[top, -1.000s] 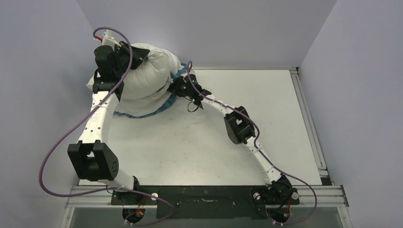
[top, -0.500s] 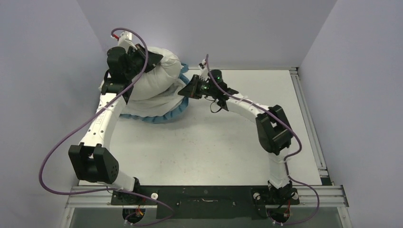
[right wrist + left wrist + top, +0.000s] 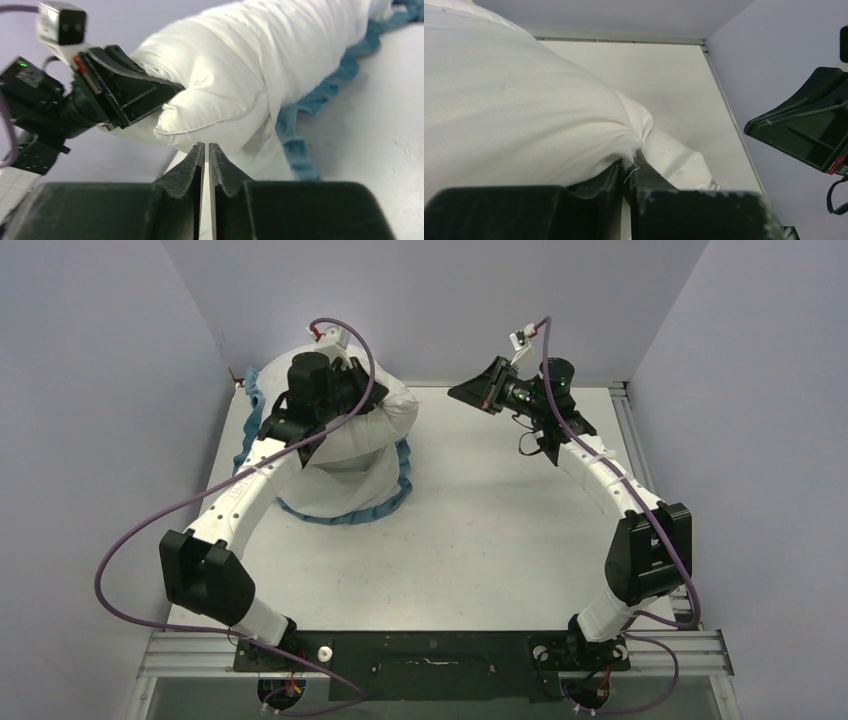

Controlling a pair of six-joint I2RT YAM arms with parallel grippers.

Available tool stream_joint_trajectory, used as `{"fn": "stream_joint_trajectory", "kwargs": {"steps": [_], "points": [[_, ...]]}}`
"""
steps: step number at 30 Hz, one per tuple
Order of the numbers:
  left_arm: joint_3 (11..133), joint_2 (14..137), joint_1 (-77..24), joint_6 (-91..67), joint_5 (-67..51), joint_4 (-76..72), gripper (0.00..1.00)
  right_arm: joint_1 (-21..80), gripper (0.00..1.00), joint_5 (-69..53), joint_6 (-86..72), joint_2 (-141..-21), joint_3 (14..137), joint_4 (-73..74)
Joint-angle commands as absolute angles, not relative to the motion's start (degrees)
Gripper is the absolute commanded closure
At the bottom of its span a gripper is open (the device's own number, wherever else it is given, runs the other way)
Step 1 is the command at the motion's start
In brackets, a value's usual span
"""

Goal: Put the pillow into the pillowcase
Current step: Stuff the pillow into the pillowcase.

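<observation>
The white pillow (image 3: pixel 375 420) is bunched up at the table's far left, resting on the pillowcase (image 3: pixel 345 485), whose blue ruffled edge (image 3: pixel 395 495) curls round its near side. My left gripper (image 3: pixel 345 390) is shut on a pinch of pillow fabric, seen close in the left wrist view (image 3: pixel 631 167) under the pillow (image 3: pixel 524 110). My right gripper (image 3: pixel 462 392) is shut and empty, held in the air right of the pillow. In the right wrist view its gripper (image 3: pixel 206 146) points at the pillow (image 3: pixel 250 65), with the pillowcase ruffle (image 3: pixel 320 100) below and the left gripper (image 3: pixel 130 95) at the left.
The grey walls stand close behind and left of the pillow. A metal rail (image 3: pixel 645 480) runs along the table's right edge. The right gripper body shows at the right of the left wrist view (image 3: pixel 804 135).
My left gripper has carried the pillow to the right, away from the left wall. My right gripper has drawn away from the pillow's edge, up and to the right.
</observation>
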State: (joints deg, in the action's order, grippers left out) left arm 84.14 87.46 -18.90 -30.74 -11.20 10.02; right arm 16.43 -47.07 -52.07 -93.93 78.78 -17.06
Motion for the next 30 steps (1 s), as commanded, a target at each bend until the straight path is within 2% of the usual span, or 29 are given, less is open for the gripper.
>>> {"fn": "stream_joint_trajectory", "kwargs": {"steps": [1, 3, 4, 5, 8, 11, 16, 18, 19, 21, 22, 23, 27, 30], "points": [[82.6, 89.6, -19.6, -27.1, -6.7, 12.4, 1.0, 18.4, 0.89, -45.2, -38.6, -94.3, 77.3, 0.0], [81.9, 88.7, -19.6, -27.8, -6.8, 11.6, 1.0, 19.6, 0.51, -45.2, -33.6, -98.1, 78.3, 6.1], [81.7, 88.2, -19.5, -28.0, -6.8, 11.2, 1.0, 20.4, 0.4, -45.1, -31.5, -100.3, 78.8, 7.7], [81.8, 87.9, -19.4, -28.2, -6.9, 11.0, 1.0, 21.6, 0.34, -44.2, -30.3, -102.2, 79.0, 8.1], [83.4, 87.2, -18.3, -28.6, -7.4, 13.0, 1.0, 25.3, 0.22, -42.2, -29.0, -109.6, 81.5, 5.6], [84.6, 86.3, -16.7, -29.2, -8.4, 15.8, 1.0, 28.3, 0.1, -41.1, -30.5, -120.2, 89.0, 2.8], [83.1, 83.9, -13.7, -30.5, -11.0, 15.9, 1.0, 32.3, 0.05, -38.9, -33.2, -135.4, 108.3, 0.5], [82.9, 83.3, -12.7, -31.3, -12.3, 15.6, 1.0, 33.6, 0.08, -40.0, -35.2, -139.2, 114.0, -3.4], [82.8, 83.2, -12.1, -31.8, -12.9, 15.4, 1.0, 34.2, 0.13, -40.6, -36.3, -139.8, 114.9, -5.9], [82.6, 82.9, -10.9, -32.7, -14.0, 14.8, 1.0, 34.5, 0.48, -43.4, -41.3, -139.2, 113.0, -13.4], [82.6, 82.9, -10.5, -32.8, -14.3, 14.7, 1.0, 34.3, 0.82, -44.7, -44.1, -138.1, 110.8, -17.2], [82.6, 82.9, -10.1, -32.9, -14.5, 14.6, 1.0, 34.0, 0.93, -45.4, -46.7, -136.6, 108.3, -20.7], [83.0, 83.6, -8.9, -33.7, -16.0, 13.8, 1.0, 31.4, 0.95, -49.8, -54.9, -127.1, 99.3, -31.2], [84.0, 84.6, -8.7, -34.5, -17.0, 13.3, 1.0, 28.4, 0.95, -52.4, -65.4, -120.0, 93.0, -44.4]]}}
